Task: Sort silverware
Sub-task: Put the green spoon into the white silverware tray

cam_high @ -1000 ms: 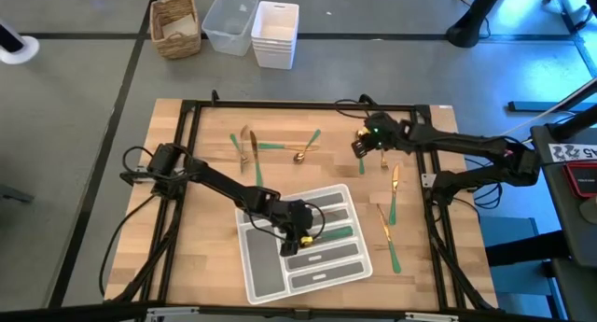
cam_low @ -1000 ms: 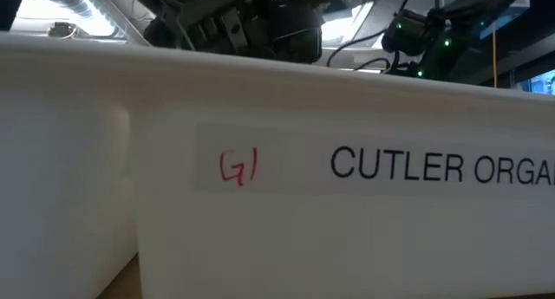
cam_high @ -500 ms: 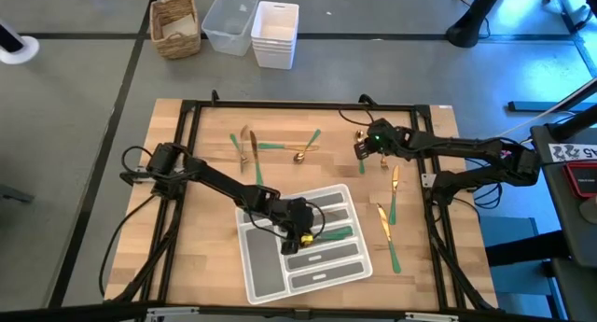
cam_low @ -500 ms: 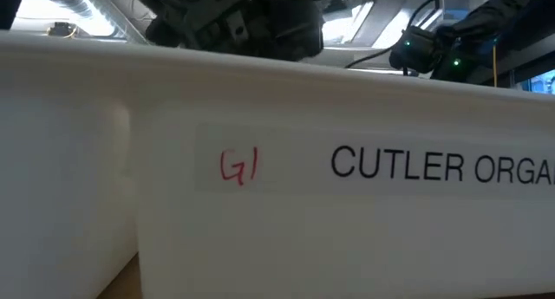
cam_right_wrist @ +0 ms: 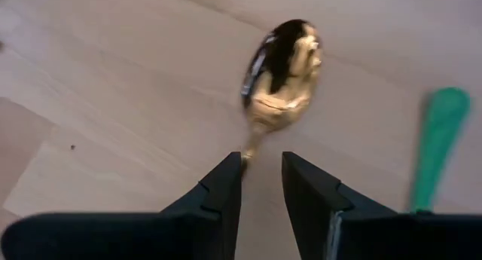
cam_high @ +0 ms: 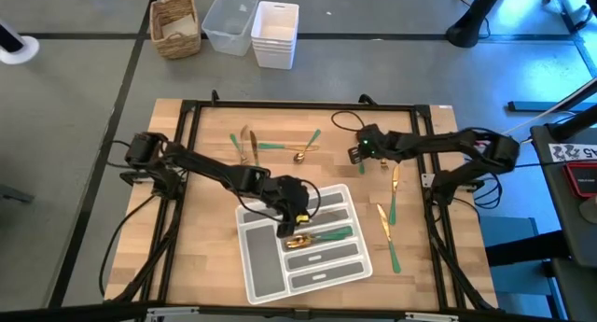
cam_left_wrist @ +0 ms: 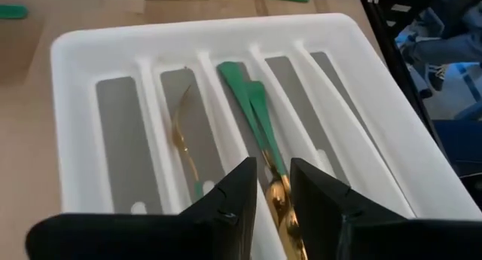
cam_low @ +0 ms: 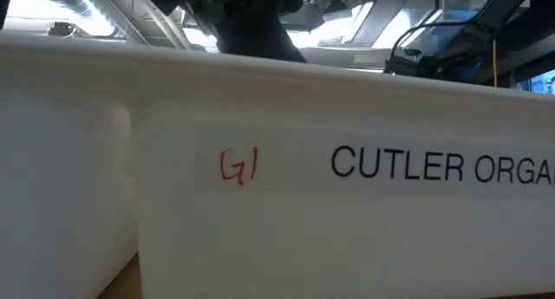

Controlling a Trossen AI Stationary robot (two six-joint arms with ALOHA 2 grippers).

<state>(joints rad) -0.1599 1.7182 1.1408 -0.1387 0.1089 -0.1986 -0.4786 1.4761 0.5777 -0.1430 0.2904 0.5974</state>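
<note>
On the wooden tabletop point(cam_high: 201, 187) we list, largest first:

Tray point(cam_high: 256, 275), pale and compartmented, at about 6 o'clock. It holds two green-handled spoons point(cam_left_wrist: 260, 128) in one slot and a gold piece point(cam_left_wrist: 183, 143) in the next.

Left claw point(cam_high: 291, 213) sits over the tray's upper edge, fingers parted and empty above the spoons.

Right claw point(cam_high: 359, 152) is at roughly 1 o'clock, fingers parted, holding nothing we can see. A gold spoon point(cam_right_wrist: 282, 68) lies straight ahead of it, bowl far, its stem running back between the fingers. We judge this arm nearest it.

Loose silverware: a pair point(cam_high: 387, 224) at 4 o'clock, a cluster point(cam_high: 270, 147) at 11 o'clock.
</note>
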